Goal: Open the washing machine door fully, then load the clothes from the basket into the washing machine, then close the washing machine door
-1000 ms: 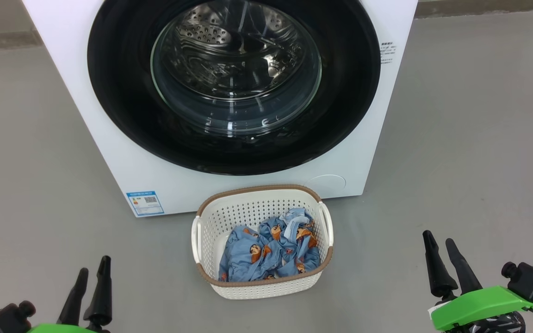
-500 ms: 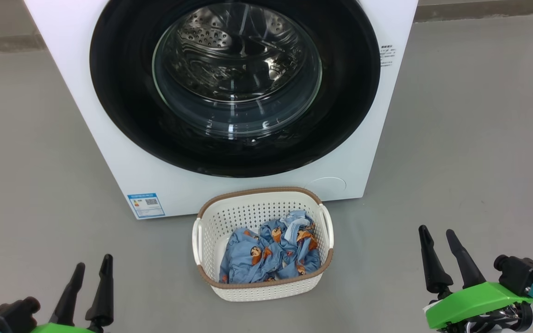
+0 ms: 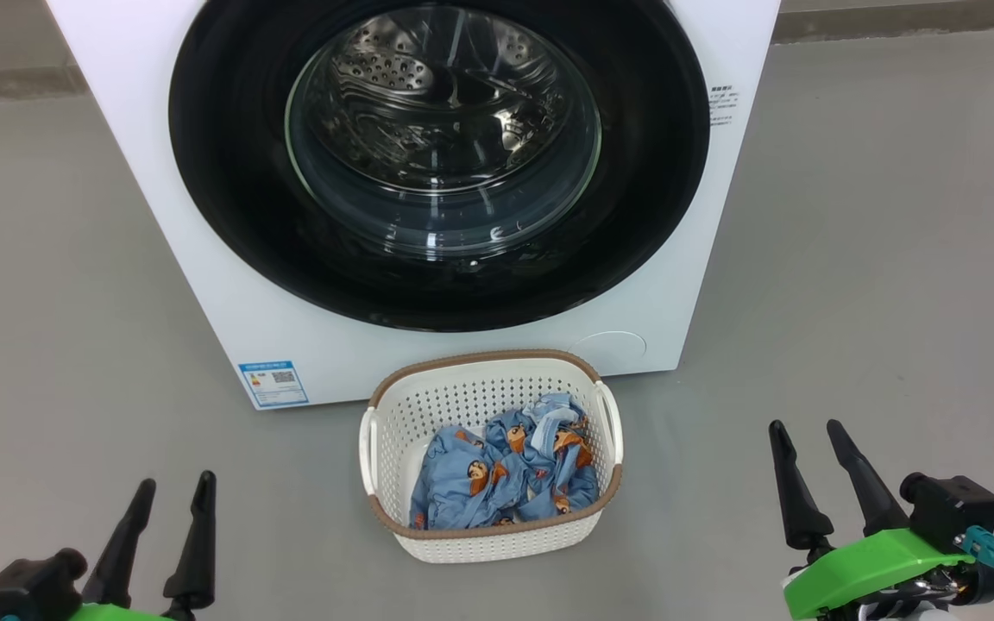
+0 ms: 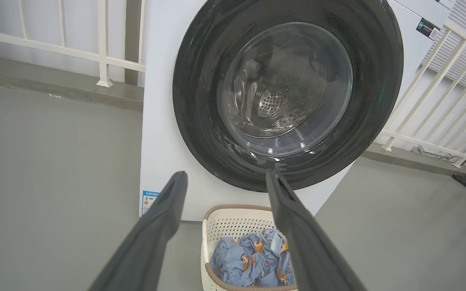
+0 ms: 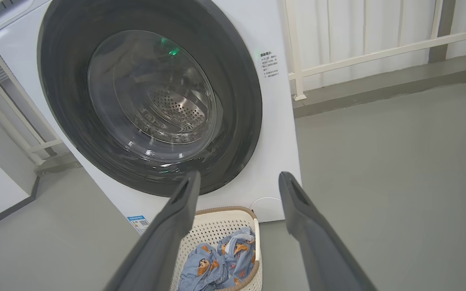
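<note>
While the big white boxy front-loading washing machine (image 3: 204,293) is taking up the upper middle of the head frame, its large round door (image 3: 229,190), glossy black rim with a clear glass bowl centre, is sitting shut against the front, with the perforated steel drum (image 3: 393,65) showing through the glass. A blue sticker (image 3: 273,383) is showing at the washer's lower left corner. The small cream-white perforated plastic basket (image 3: 480,545) with a brown woven-look rim is standing on the grey floor (image 3: 851,259) at lower centre, just in front of the washer, below the door. The light blue fabric clothes (image 3: 497,479) with orange-brown bear prints are lying bunched inside the basket, piled more toward its right side. The left gripper (image 3: 177,479) is hovering at lower left, jaws spread, gripping nothing, well apart from the basket. The right gripper (image 3: 804,424), on a green mount, is hovering at lower right, jaws also spread and empty, well apart from the basket. In both wrist frames the dark fingers (image 4: 156,226) are rising from the bottom edge with a wide gap, pointing toward the door's lower rim, basket showing low between them.
</note>
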